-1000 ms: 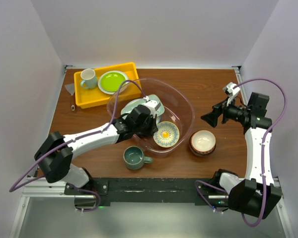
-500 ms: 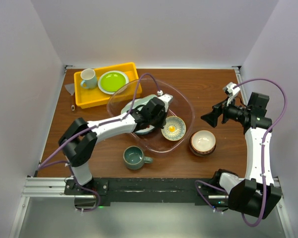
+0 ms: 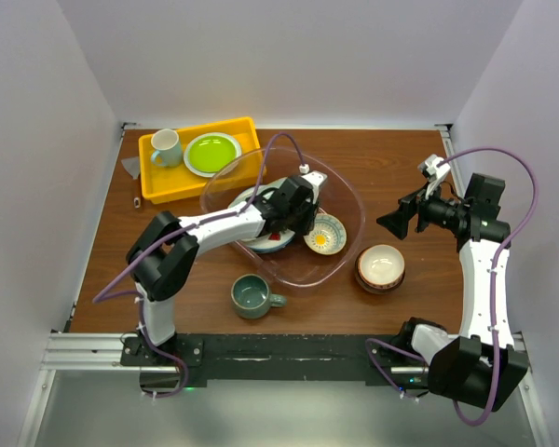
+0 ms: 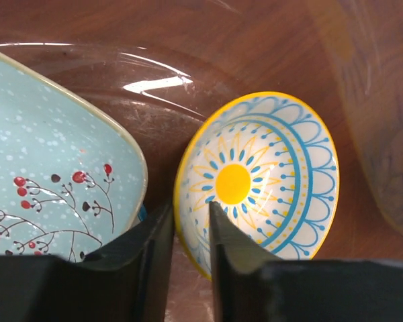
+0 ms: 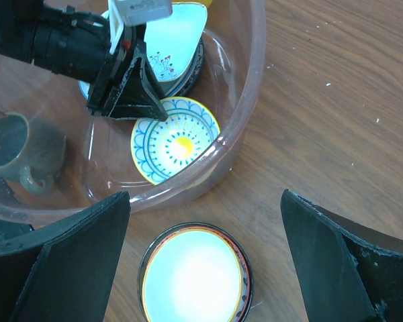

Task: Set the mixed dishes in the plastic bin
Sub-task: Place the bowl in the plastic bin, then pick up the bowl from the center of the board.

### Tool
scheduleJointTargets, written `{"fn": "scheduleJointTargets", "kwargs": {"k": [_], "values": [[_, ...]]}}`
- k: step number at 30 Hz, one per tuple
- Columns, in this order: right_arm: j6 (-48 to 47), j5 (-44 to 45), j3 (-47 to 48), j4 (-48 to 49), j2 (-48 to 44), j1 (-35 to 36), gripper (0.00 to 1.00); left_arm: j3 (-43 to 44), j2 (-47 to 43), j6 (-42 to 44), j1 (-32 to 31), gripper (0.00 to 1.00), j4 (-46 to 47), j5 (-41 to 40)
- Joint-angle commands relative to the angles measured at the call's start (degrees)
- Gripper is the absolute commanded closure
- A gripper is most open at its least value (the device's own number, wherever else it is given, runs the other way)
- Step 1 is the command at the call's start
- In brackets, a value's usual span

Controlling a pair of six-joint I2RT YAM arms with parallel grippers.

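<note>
Fingers of the left gripper [image 4: 188, 216] are standing narrowly parted astride the left rim of the yellow-centred patterned bowl [image 4: 258, 181], which is leaning tilted inside the clear plastic bin [image 3: 350, 199] at the middle of the frame. Just left of the bowl, the pale-green tray [image 4: 50, 154] with red berry marks is lying on other dishes in the bin. The right gripper [image 3: 392, 222] is hovering at the right of the frame, its fingers spread wide and holding nothing. Below it, the reddish-brown bowl [image 3: 380, 267] is sitting on the worktop [image 3: 401, 158] just outside the bin, and the grey-green mug [image 3: 253, 296] is standing at lower centre. At upper left, the yellow tray [image 3: 182, 191] is carrying a lime-green plate [image 3: 211, 152] and a pale mug [image 3: 166, 146].
</note>
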Motion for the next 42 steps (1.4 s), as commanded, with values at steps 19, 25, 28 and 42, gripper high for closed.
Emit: {"fn": "scheduleJointTargets", "kwargs": {"k": [19, 25, 28, 42], "values": [[-0.87, -1.26, 0.20, 0.45, -1.63, -0.41, 0.02, -1.58, -19.74, 3.73, 1.96, 0.07, -1.02, -3.07], [-0.96, -1.17, 0.11, 0.45, -1.62, -0.41, 0.02, -4.12, -27.74, 4.52, 2.48, 0.02, -1.29, -5.53], [-1.05, -1.26, 0.03, 0.53, -1.54, -0.41, 0.02, -6.84, -32.57, 5.05, 2.83, 0.00, -0.76, -5.98], [-3.33, -3.55, -0.33, -0.26, -1.63, -0.41, 0.02, -18.19, -50.87, 9.52, 3.36, 0.00, -3.57, -10.72]]}}
